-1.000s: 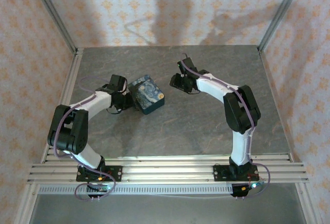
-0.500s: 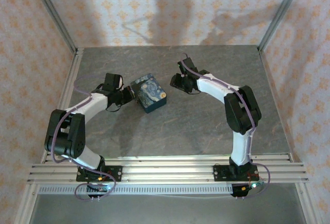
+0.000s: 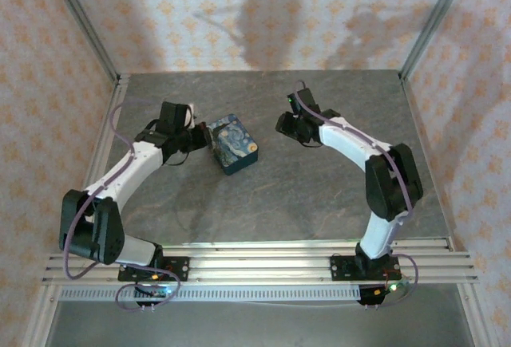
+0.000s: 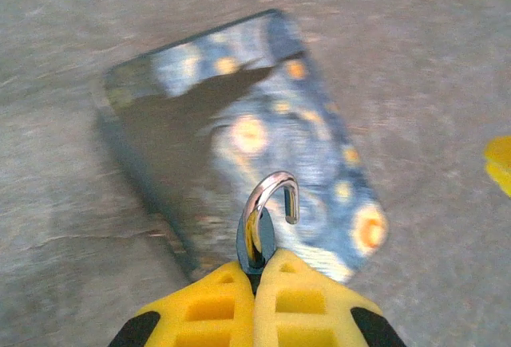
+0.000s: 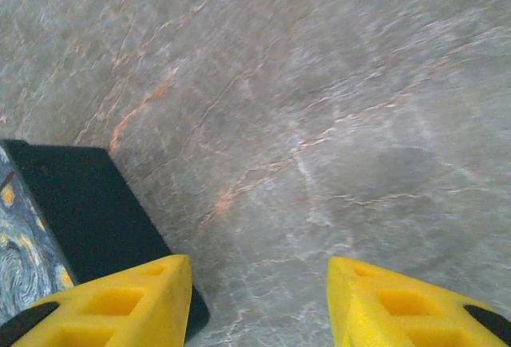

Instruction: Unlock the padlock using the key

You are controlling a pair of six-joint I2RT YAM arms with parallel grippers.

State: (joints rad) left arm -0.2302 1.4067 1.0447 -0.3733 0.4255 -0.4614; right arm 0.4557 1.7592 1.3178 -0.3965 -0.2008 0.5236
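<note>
Patterned wallpaper is enclosing a grey stone counter [image 3: 303,187]. Above the blue box [image 4: 239,139], the left gripper [image 4: 257,271] is pinching the padlock [image 4: 252,235], fingers pressed together, its silver shackle curving up to a free end. Just beside that box, the right gripper [image 5: 257,271] is hovering, fingers apart and holding nothing.

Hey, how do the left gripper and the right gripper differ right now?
The left gripper has its fingers pressed together on the padlock, which sticks out past them; the right gripper has its fingers apart, with bare table between them. The left gripper faces the painted top of the blue box; the right gripper is next to its dark side. Both have yellow fingers.
</note>
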